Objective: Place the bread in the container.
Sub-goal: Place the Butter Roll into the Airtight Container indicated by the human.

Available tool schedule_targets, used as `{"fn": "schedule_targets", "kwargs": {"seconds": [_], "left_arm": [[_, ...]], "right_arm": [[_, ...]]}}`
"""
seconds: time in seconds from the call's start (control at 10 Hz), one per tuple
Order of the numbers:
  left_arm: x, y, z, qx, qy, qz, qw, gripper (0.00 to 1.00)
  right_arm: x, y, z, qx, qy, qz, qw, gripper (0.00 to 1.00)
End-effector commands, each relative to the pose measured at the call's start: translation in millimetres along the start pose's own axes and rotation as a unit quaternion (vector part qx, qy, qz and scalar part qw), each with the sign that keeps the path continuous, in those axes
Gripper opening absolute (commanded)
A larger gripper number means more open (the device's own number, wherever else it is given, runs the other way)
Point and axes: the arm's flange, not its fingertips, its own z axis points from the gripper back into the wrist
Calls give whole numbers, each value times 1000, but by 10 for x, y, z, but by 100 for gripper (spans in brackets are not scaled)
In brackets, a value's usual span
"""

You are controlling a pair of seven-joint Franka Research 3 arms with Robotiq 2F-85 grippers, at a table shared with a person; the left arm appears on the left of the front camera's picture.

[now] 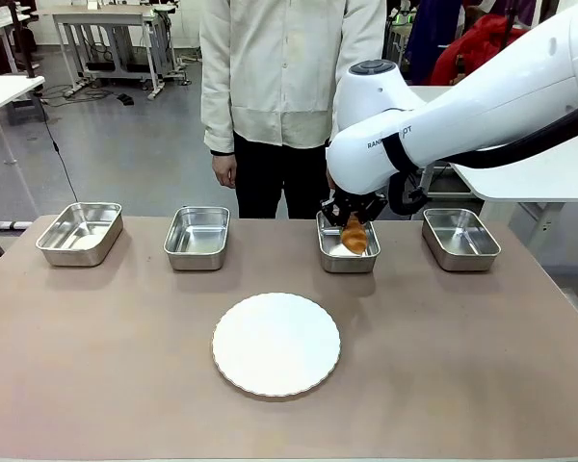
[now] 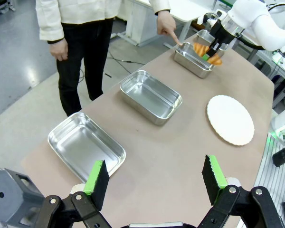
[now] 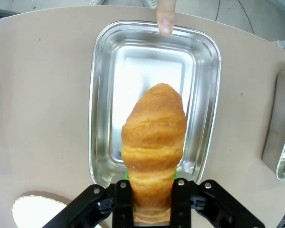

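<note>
The bread (image 1: 354,235) (image 2: 206,51) (image 3: 153,142), a golden-brown ridged croissant, stands on end between the fingers of my right gripper (image 1: 352,219) (image 3: 153,190), which is shut on its lower part. It hangs just above the container (image 1: 329,258) (image 2: 192,64) (image 3: 99,95), the third steel pan from the left, tip pointing into it. A person's finger (image 3: 165,16) (image 2: 173,35) touches that pan's far rim. My left gripper (image 2: 155,183) is open and holds nothing, high above the table's left end.
Three more steel pans (image 1: 80,233) (image 1: 197,237) (image 1: 459,238) line the far side of the table. A round white plate (image 1: 275,345) (image 2: 230,118) lies in the middle near the front. The person (image 1: 279,87) stands at the far edge.
</note>
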Motion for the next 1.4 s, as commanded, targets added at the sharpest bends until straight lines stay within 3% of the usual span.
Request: {"fn": "schedule_targets", "kwargs": {"seconds": [0.0, 0.1, 0.2, 0.9, 1.0, 1.3], "left_arm": [[-2, -18, 4, -3, -5, -5, 1000, 100], [-2, -18, 4, -3, -5, -5, 1000, 100], [-2, -18, 4, -3, -5, -5, 1000, 100], [-2, -18, 4, -3, -5, -5, 1000, 100], [-2, -18, 4, -3, -5, -5, 1000, 100], [-2, -18, 4, -3, -5, -5, 1000, 100]], "right_arm": [[57, 26, 2, -27, -8, -12, 1000, 81], [87, 19, -13, -33, -6, -14, 999, 83], [103, 27, -12, -34, -2, -10, 999, 100], [110, -30, 45, -25, -35, -12, 999, 100], [39, 17, 11, -12, -9, -9, 1000, 100], [99, -36, 60, -8, -14, 1, 1000, 100]]}}
